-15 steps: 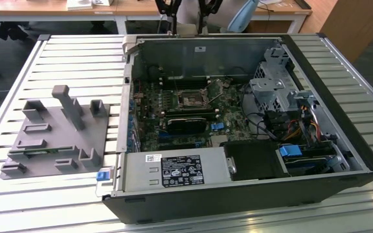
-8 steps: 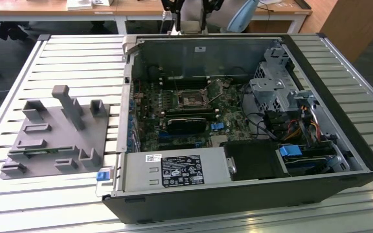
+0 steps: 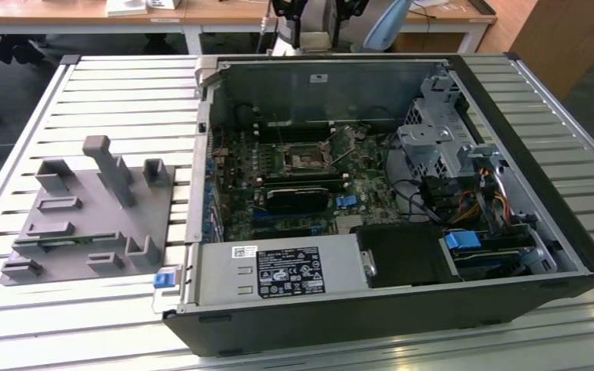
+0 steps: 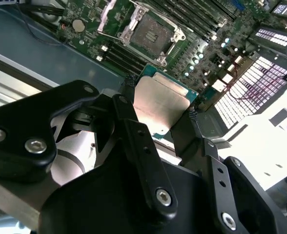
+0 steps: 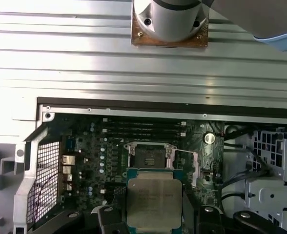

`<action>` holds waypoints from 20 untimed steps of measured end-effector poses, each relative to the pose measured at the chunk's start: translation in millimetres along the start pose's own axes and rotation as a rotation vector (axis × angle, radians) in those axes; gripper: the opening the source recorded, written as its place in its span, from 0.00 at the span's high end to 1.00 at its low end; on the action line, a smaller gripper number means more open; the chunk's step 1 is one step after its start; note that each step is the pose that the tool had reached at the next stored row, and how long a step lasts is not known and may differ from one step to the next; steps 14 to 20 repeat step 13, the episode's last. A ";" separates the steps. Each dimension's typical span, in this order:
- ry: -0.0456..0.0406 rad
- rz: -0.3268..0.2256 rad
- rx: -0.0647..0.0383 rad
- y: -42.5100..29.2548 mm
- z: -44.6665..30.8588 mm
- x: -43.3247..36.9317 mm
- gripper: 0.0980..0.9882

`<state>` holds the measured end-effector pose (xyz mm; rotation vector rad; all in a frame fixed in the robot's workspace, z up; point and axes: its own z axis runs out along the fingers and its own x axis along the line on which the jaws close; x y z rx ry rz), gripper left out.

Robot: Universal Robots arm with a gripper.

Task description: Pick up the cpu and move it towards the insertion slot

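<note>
The gripper [image 4: 158, 114] pinches the cpu [image 4: 160, 105] by two of its sides, with a black finger [image 4: 133, 131] pressed on one edge and another finger on the far edge. In the second wrist view the cpu is flat and silvery with a thin green rim, and it is held up in the air, not touching the board. In the first wrist view the cpu [image 5: 154, 202] sits between the fingers too.

The slot [image 4: 151, 31] lies on the green board [image 4: 207, 53] below. It is a dark square with a shiny metal frame, and its frame flap stands open. The cpu is near the slot but apart from it. In the first wrist view the slot [image 5: 151, 157] shows just past the cpu's far edge.

In the exterior view the slot [image 3: 305, 160] is near the middle of the open case [image 3: 544, 224], with a long black card [image 3: 297, 197] at its 6 o'clock and a blue plug [image 3: 346, 202] at its 5 o'clock. A grey fixture [image 3: 90, 216] with posts stands on the slatted table [image 3: 121, 85], outside the case at about 9 o'clock from the slot.
</note>
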<state>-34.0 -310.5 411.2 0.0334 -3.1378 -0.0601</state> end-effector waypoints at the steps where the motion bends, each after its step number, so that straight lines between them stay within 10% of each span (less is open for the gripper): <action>1: -0.0001 0.001 0.000 0.5 0.3 -2.4 0.50; 7: -0.0003 0.005 0.000 1.1 1.8 -15.3 0.50; 20: -0.0003 0.006 0.000 1.1 1.8 -15.5 0.50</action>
